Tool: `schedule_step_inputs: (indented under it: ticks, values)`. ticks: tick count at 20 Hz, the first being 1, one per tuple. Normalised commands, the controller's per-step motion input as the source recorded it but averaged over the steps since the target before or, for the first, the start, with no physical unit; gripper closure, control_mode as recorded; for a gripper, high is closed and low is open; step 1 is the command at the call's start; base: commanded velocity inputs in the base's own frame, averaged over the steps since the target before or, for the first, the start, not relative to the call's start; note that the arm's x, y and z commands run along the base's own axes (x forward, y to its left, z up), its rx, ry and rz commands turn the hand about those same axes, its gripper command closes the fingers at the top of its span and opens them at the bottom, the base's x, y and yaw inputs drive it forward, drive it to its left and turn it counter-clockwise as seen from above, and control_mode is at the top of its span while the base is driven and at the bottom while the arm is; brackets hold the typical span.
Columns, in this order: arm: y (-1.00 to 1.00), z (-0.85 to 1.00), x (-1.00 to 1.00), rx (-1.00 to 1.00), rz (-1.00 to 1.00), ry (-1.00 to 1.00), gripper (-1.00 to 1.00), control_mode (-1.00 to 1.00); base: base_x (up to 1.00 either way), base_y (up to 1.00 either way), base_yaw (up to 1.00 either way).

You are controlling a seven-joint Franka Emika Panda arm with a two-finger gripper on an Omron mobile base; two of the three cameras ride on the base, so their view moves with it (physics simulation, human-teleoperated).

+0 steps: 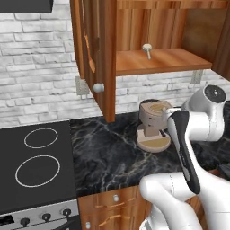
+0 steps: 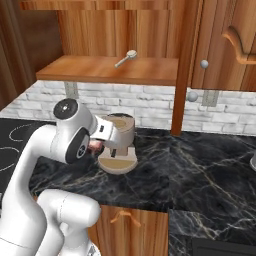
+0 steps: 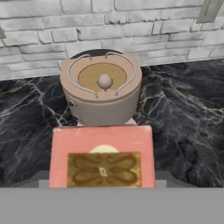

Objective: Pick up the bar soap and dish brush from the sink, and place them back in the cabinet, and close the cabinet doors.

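The claw [image 3: 101, 186] is clamped on the bar soap [image 3: 102, 157], carried above the dark tabletop [image 3: 183, 118] just short of a beige coffee machine [image 3: 101, 94]. The dish brush [image 2: 125, 58] already lies on the shelf of the cabinet [image 2: 107, 70]. Left, I judge: shelve the soap, then shut the cabinet doors [image 1: 101, 54], which stand open.
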Motion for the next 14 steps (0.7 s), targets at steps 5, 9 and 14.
schedule_step_inputs:
  ticks: [5, 9, 14]
  values:
    - [0.0, 0.51, 0.0, 0.0, 0.0, -0.02, 1.0, -1.0, 0.0, 0.0, 0.0]
    - [0.0, 0.58, 0.0, 0.0, 0.0, 0.0, 1.0, -1.0, 0.0, 0.0, 0.0]
    - [0.0, 0.5, 0.0, 0.0, 0.0, 0.0, 1.0, -1.0, 0.0, 0.0, 0.0]
